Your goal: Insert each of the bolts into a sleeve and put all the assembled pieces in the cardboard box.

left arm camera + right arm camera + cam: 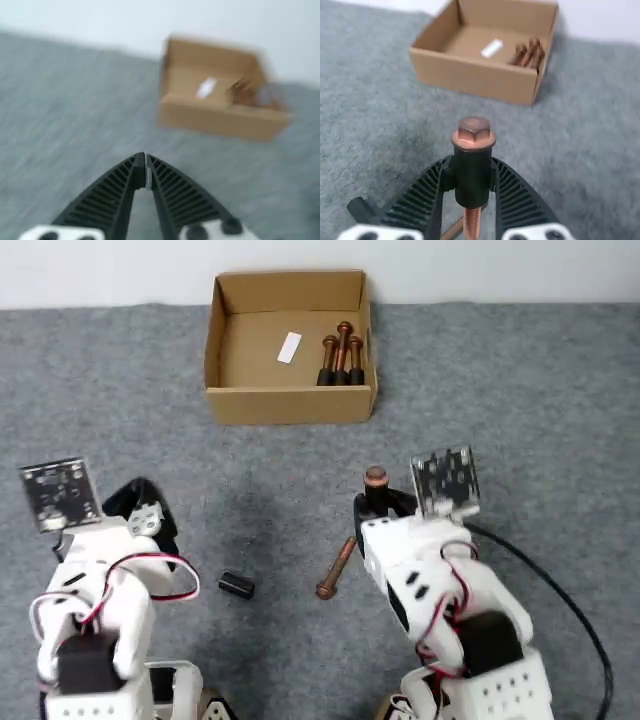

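Hardware was seen lying loose on the grey carpeted table (520, 440), nearest the arms' bases and between them: a short black sleeve (236, 586) toward the left arm and, near it on the right arm's side, a copper loose bolt (336, 568) laid at a slant. A little farther out, the left gripper (145, 172) was held over bare carpet, its fingers pressed tip to tip with nothing between them. Slightly beyond that, the right gripper (471, 167) was found with its fingers clamped on a second sleeve (471, 180), through which the held bolt (473, 132) was passed upright; the hexagonal head was seated on the sleeve's top and the threaded shank was seen protruding below. Farthest off, the cardboard box (290, 405) was set open-topped near the table's back edge. Three assembled pieces (341, 358) were laid side by side inside it along its right wall, their black sleeves turned toward the arms and their heads away. A white slip (289, 347) was seen on the box floor, to their left.
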{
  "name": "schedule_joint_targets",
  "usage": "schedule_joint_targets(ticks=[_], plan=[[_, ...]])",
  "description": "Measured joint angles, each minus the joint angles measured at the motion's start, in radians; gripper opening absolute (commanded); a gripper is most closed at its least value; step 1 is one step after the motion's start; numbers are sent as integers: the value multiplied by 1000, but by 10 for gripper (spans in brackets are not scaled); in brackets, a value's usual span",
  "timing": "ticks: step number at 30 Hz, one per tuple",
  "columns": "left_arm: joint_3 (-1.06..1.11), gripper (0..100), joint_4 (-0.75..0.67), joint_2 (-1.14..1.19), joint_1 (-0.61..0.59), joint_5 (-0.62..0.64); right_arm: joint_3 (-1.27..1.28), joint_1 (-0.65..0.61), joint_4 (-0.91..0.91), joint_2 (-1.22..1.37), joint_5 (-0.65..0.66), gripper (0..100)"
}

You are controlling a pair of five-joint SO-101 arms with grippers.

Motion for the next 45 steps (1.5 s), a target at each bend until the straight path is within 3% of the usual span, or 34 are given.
schedule_joint_targets(ticks=[4, 11, 17, 28, 34, 41, 45], plan=[[193, 5, -57, 6, -63, -112, -181, 5, 3, 233, -18, 8], [499, 5, -270, 8, -72, -232, -618, 46, 3, 761, -15, 8], [646, 5, -448, 8, -80, -311, -1014, 71, 3, 1194, 117, 8], [686, 5, -540, 8, -81, -313, -1682, 69, -8, 1806, 445, 9], [710, 5, -560, 8, -81, -230, -1913, 68, -68, 2045, 638, 14], [710, 5, -563, 8, -81, -216, -2070, 37, -29, 2167, 736, 195], [710, 5, -563, 8, -81, -216, -2136, 32, 60, 2170, 743, 162]])
